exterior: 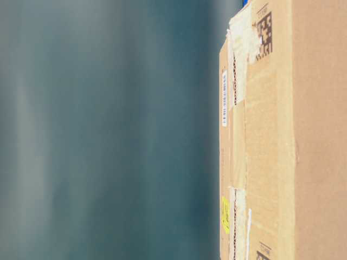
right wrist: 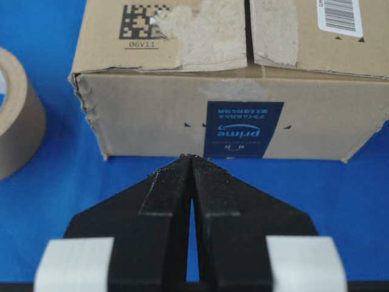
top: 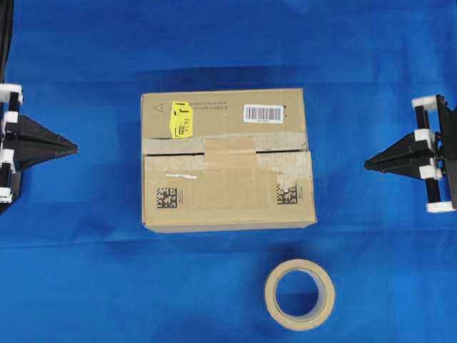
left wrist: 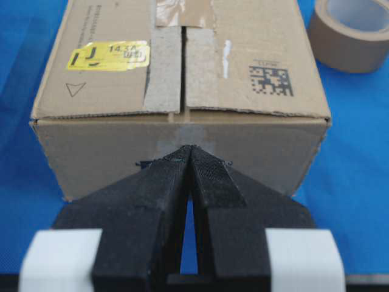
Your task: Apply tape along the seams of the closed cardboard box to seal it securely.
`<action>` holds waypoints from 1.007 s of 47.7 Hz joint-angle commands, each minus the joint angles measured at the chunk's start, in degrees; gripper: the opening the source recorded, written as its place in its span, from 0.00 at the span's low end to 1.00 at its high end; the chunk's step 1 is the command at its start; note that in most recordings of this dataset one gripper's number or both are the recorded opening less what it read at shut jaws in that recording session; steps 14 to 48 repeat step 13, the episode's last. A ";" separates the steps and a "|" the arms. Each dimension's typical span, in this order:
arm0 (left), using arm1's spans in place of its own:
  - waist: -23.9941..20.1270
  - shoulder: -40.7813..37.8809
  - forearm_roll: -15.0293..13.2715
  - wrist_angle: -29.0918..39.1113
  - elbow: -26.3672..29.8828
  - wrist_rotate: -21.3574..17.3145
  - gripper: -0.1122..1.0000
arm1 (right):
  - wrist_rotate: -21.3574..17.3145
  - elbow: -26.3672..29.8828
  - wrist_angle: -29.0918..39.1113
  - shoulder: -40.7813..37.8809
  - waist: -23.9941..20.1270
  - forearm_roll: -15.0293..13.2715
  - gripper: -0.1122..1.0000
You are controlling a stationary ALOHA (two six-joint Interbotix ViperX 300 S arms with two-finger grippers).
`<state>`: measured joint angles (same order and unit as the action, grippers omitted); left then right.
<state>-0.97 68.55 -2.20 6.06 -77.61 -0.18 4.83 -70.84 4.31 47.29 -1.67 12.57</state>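
Both pincers, left (top: pixel 73 148) and right (top: pixel 368 163), clenched and empty flank the cardboard box (top: pixel 228 161), tape (top: pixel 230 152) hiding mid-seam.

Left claw (left wrist: pixel 189 152) closed, tips together, empty, pointing at near end wall of cardboard box (left wrist: pixel 121 146). Seam (left wrist: pixel 183 70) runs away down the box top, pale residue either side; tan tape strip (left wrist: pixel 182 12) across it at far edge. Yellow sticker (left wrist: pixel 108 55) left, matrix code (left wrist: pixel 270 80) right. Tape roll (left wrist: pixel 349 33) on blue surface (left wrist: pixel 358 182), upper right
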 commanded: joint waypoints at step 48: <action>-0.09 -0.62 0.09 -0.44 0.62 0.00 0.10 | -0.09 0.70 -0.70 0.09 0.00 0.09 0.11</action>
